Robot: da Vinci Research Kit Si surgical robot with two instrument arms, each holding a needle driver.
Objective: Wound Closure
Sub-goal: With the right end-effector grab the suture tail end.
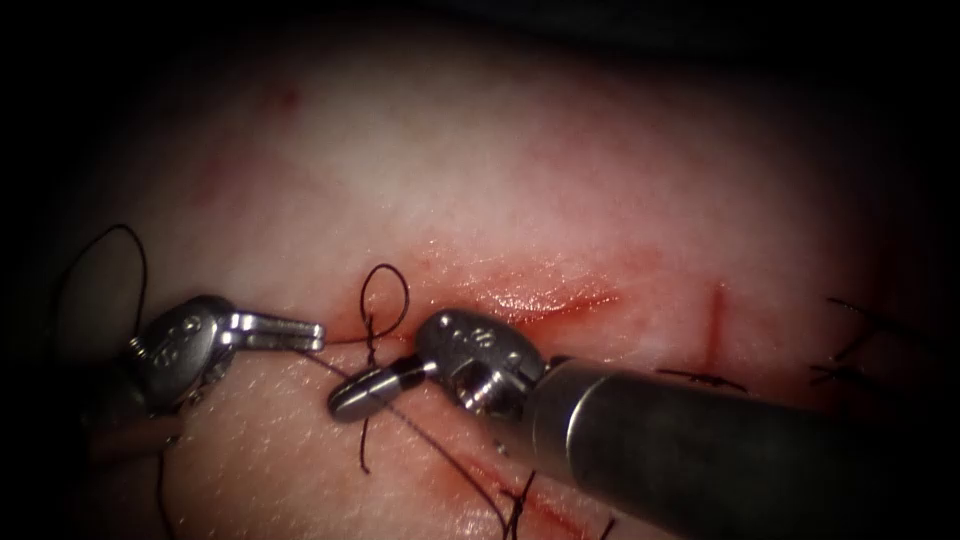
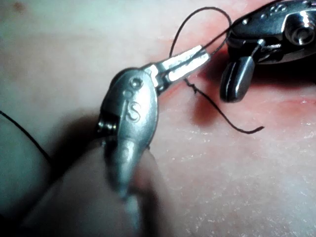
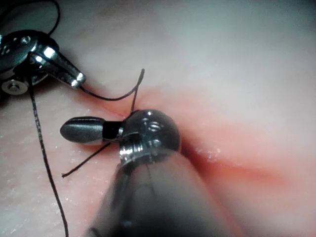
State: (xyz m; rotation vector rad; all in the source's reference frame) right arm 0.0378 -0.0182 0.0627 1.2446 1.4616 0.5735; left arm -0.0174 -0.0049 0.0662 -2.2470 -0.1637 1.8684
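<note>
Two end effectors meet at a loop of thread on the cut.

I see my left end effector (image 1: 310, 335) clenched, its long axis pointing right along the cut (image 1: 540, 300), with thread (image 1: 385, 300) running off its tip; I think it grips that thread, though the contact is hard to see. My right end effector (image 1: 345, 398) points left and looks clenched on nothing. One loop of thread stands upright between them over the tissue (image 1: 500, 150), one tail hanging below. I cannot make out the needle.
</note>
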